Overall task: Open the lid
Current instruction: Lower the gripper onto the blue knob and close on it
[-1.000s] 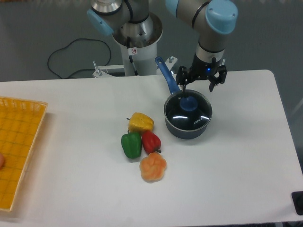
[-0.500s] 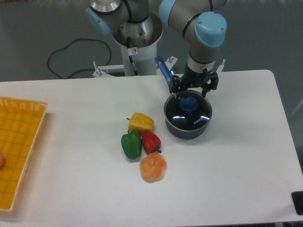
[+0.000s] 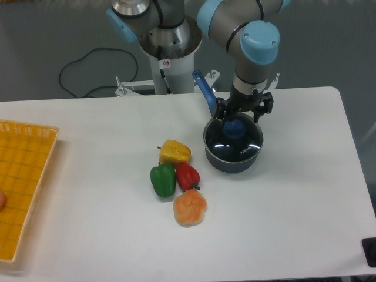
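Lid (image 3: 234, 140) sits on the saucepan (image 3: 232, 154), unlifted; gripper (image 3: 237, 119) jaws hover above its blue knob (image 3: 234, 128), apart.

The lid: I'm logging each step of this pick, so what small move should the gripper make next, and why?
Probably lower the open fingers around the blue knob. The gripper sits right over the lid with its jaws apart above the knob, and the lid lies flat on the saucepan, not yet lifted. The depth is hard to judge.
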### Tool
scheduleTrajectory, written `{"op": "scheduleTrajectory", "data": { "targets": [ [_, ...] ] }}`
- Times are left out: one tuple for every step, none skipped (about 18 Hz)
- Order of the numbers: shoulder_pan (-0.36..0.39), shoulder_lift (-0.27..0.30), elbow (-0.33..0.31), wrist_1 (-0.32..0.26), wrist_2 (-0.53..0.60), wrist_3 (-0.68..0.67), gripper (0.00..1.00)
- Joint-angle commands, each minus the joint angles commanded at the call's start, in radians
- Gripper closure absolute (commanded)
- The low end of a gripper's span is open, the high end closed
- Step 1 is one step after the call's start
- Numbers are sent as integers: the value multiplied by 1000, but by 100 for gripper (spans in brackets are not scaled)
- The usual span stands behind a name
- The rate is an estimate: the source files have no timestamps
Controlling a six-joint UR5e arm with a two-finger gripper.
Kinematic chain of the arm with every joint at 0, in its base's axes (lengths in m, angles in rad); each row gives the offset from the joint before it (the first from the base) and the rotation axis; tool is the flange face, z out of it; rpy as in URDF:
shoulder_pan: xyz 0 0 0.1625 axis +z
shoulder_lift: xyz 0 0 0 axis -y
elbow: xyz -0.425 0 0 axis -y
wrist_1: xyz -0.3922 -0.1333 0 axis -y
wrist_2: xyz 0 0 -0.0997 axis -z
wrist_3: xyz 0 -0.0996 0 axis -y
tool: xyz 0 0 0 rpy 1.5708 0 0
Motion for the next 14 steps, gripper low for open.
{"op": "scheduleTrajectory", "data": {
  "targets": [
    [-2, -2, 0, 3, 2, -2, 1],
    [-2, -8, 0, 5, 8, -6, 1],
    [-3, -14, 0, 6, 12, -14, 1],
    [-5, -18, 0, 9, 18, -18, 1],
    [-11, -20, -2, 20, 21, -23, 1],
    [-17, -25, -2, 22, 21, -26, 1],
    [-18, -31, -2, 22, 21, -28, 1],
    [-20, -34, -3, 22, 23, -31, 1],
    [-21, -37, -5, 22, 23, -38, 1],
    [-29, -38, -2, 25, 23, -44, 1],
    [-31, -38, -3, 31, 23, -49, 1],
    [-31, -38, -3, 32, 23, -51, 1],
    [-31, -38, -3, 32, 23, -51, 1],
    [-31, -38, -3, 32, 23, -51, 1]
  ]
}}
